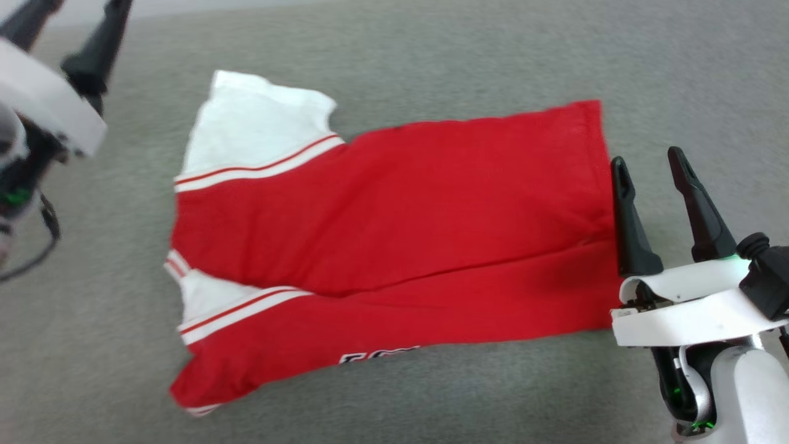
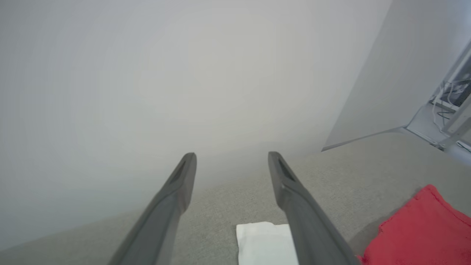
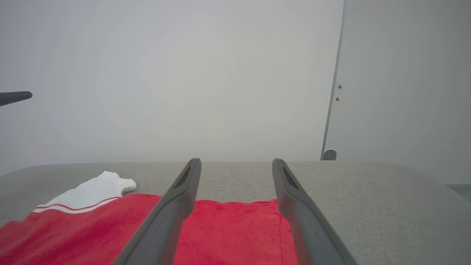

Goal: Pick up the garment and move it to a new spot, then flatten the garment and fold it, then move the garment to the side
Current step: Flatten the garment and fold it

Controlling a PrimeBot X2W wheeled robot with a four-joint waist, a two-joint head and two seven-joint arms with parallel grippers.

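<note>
Right pincer [image 1: 646, 156] gapes empty just beside the garment [image 1: 394, 216]; left pincer [image 2: 232, 155] likewise spread.

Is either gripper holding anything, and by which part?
Nothing held. Left gripper and right gripper are both open and empty; the garment lies free on the grey surface.

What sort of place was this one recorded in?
Likely an indoor lab or test room: a grey fabric-covered work surface holding the garment, bare white walls, and loose cables beside a metal frame.
</note>
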